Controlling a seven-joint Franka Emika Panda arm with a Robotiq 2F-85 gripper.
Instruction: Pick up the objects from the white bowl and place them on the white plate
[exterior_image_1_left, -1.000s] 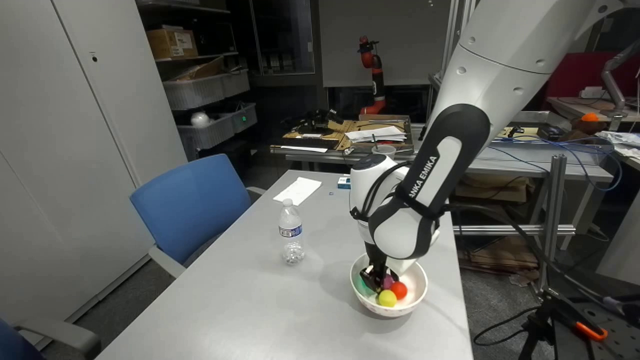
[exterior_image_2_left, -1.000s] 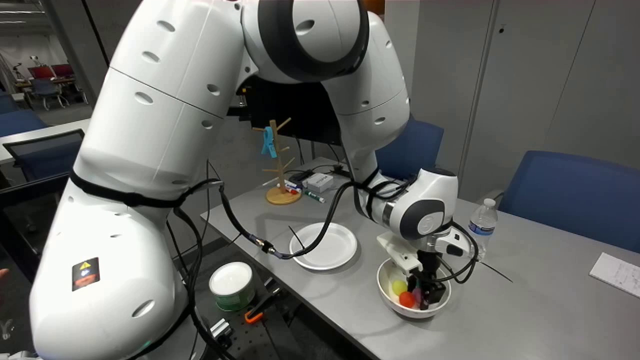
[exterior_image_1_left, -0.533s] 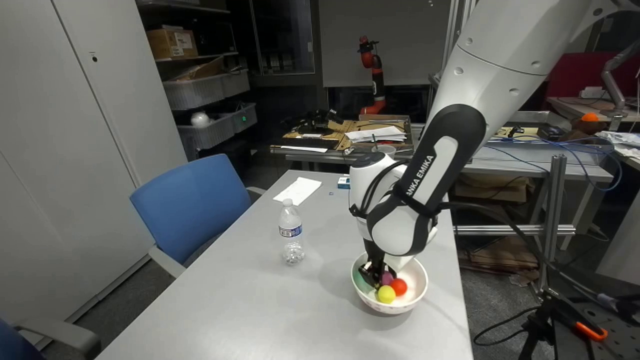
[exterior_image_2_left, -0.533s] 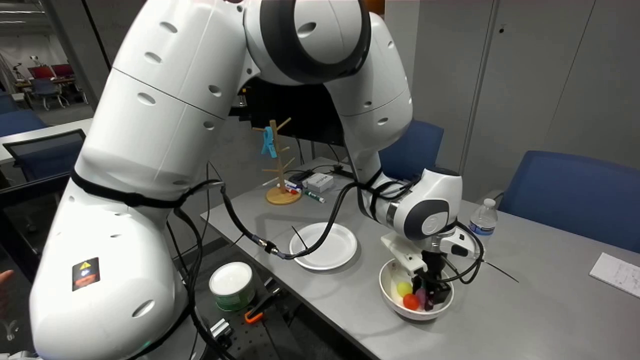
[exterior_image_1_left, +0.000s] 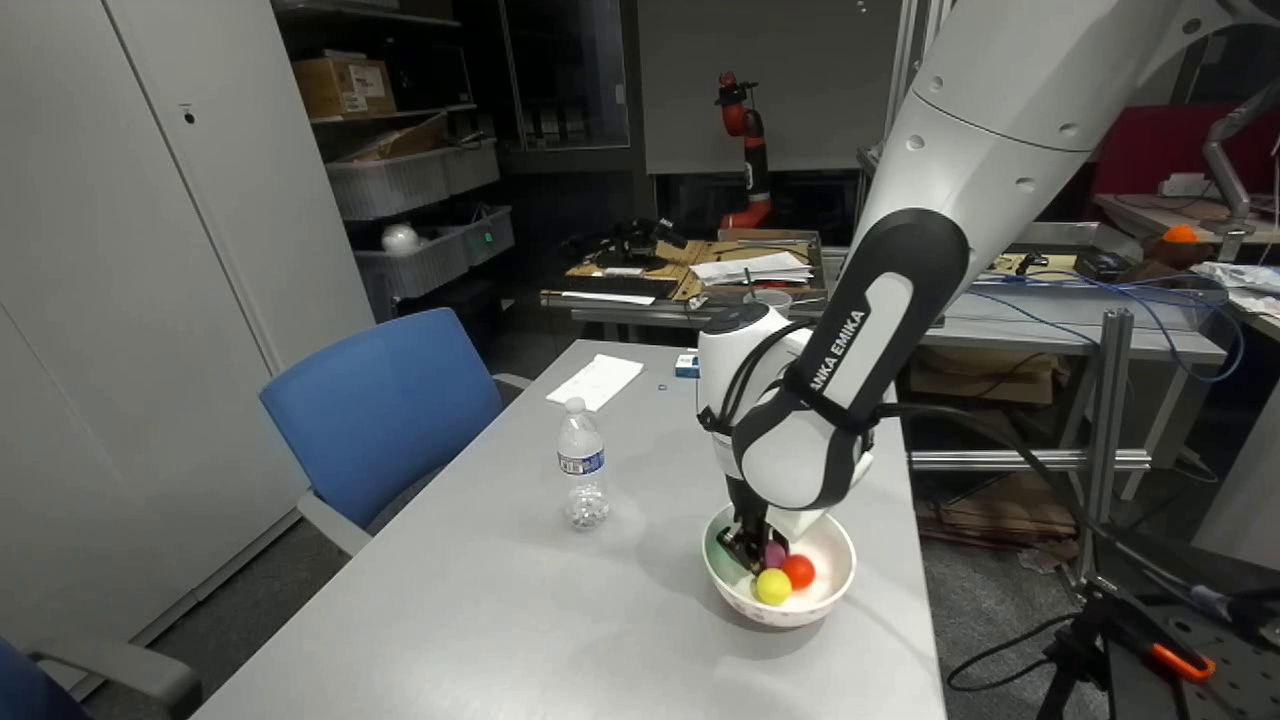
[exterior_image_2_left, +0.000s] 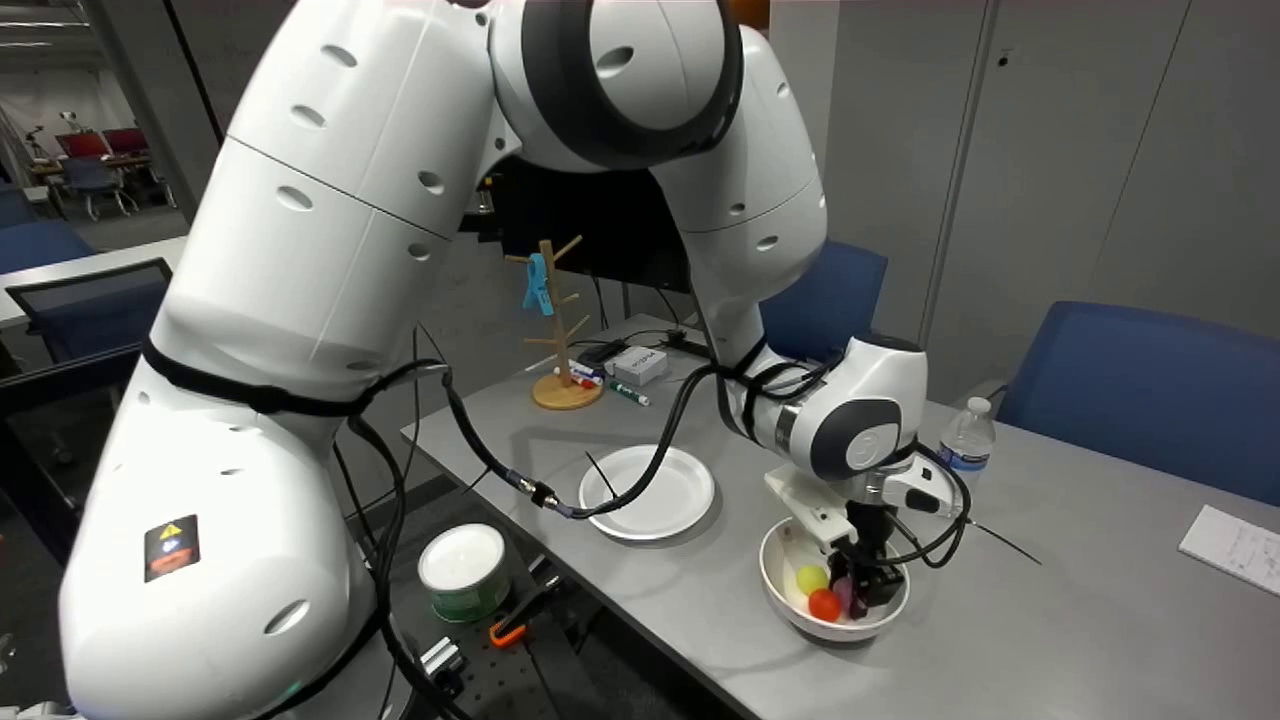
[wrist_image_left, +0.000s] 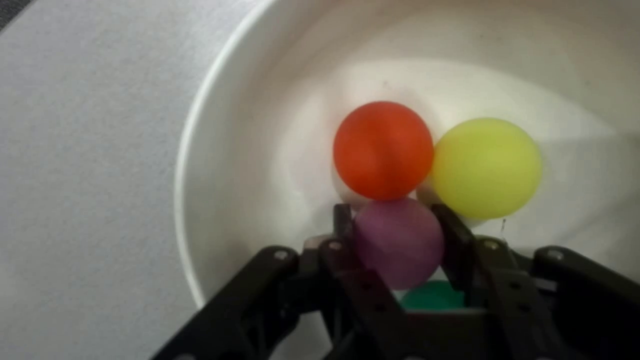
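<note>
The white bowl (exterior_image_1_left: 835, 575) stands on the grey table and also shows in an exterior view (exterior_image_2_left: 785, 575) and the wrist view (wrist_image_left: 225, 160). Inside it lie a red ball (wrist_image_left: 383, 150), a yellow ball (wrist_image_left: 487, 168) and a green ball (wrist_image_left: 434, 295), partly hidden behind the gripper. My gripper (wrist_image_left: 392, 212) reaches down into the bowl, its fingers touching both sides of a purple ball (wrist_image_left: 400, 245). The purple ball touches or overlaps the red ball and appears low in the bowl. The white plate (exterior_image_2_left: 682, 500) lies bare on the table, a robot cable crossing in front of it.
A clear water bottle (exterior_image_1_left: 582, 470) stands near the bowl. A white paper sheet (exterior_image_1_left: 597, 382) lies farther along the table. A wooden peg stand (exterior_image_2_left: 566, 390), markers and a small white box (exterior_image_2_left: 638, 366) stand behind the plate. A blue chair (exterior_image_1_left: 385, 400) is beside the table.
The gripper fingers have drawn closer around the purple ball. The bowl, its balls and the gripper have shifted slightly, toward the bottle side. The plate and bottle have not moved.
</note>
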